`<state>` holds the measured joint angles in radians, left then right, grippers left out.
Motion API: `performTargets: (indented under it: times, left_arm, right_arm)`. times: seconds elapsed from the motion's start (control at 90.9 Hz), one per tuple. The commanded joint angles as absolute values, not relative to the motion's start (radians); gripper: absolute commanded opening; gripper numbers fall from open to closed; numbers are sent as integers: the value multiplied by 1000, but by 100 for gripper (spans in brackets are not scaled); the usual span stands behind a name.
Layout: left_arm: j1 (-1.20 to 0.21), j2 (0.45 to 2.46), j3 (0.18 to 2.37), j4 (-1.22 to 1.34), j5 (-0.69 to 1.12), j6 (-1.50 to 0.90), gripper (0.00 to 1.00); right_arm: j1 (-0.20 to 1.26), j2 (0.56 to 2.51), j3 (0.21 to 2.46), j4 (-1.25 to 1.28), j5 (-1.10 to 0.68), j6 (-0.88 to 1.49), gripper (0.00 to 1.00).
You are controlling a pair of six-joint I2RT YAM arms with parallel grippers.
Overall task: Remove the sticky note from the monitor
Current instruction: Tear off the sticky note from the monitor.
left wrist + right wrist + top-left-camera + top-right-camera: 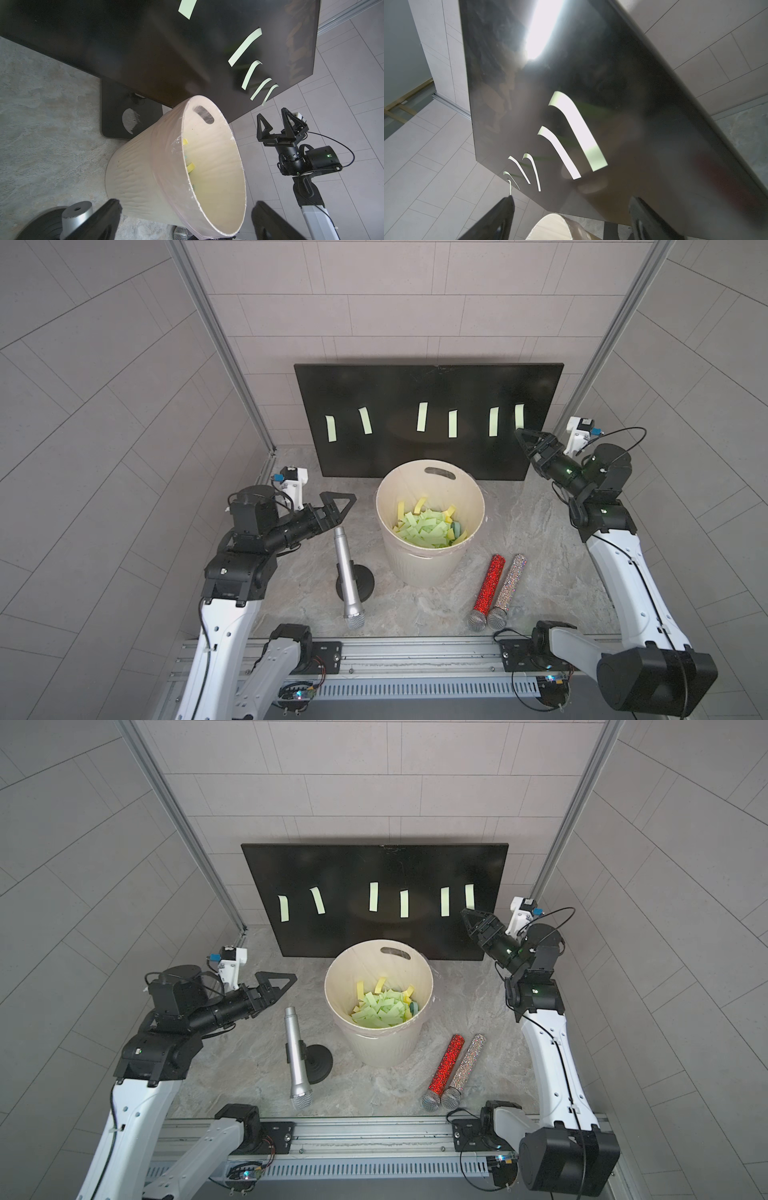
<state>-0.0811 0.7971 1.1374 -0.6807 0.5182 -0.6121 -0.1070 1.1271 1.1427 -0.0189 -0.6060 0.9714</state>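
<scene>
Sticky notes (422, 416): 6 on 1 monitor (415, 385); 3 microphones (344, 568), 1 bucket (419, 570).

The monitor (395, 385) is glossy black, with pale green sticky notes (422, 417). The bucket (424, 568) is cream, its paper scraps (424, 529) green and yellow. Plain silver microphone (347, 572), red glitter microphone (488, 589), speckled silver microphone (509, 587); grey marbled desk (540, 539)

I count six pale green sticky notes (422, 416), one monitor (395, 385) and one cream bucket (419, 568). I also count three microphones (345, 572), one plain silver, one red and one glittery silver, plus one round black stand (365, 583).
</scene>
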Motion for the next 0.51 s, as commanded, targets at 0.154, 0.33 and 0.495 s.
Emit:
performTargets:
  times: [0.154, 0.33, 0.495]
  left_arm:
    - [-87, 787, 1157, -654, 539, -610, 100]
    - [-87, 789, 1161, -645, 547, -618, 100]
    - [-87, 790, 1165, -644, 549, -619, 100]
  right_arm:
    - [-111, 1182, 1190, 74, -633, 1037, 84]
    - [-112, 1216, 1208, 104, -634, 1061, 79]
    - [-111, 1238, 1219, 124, -627, 1075, 76]
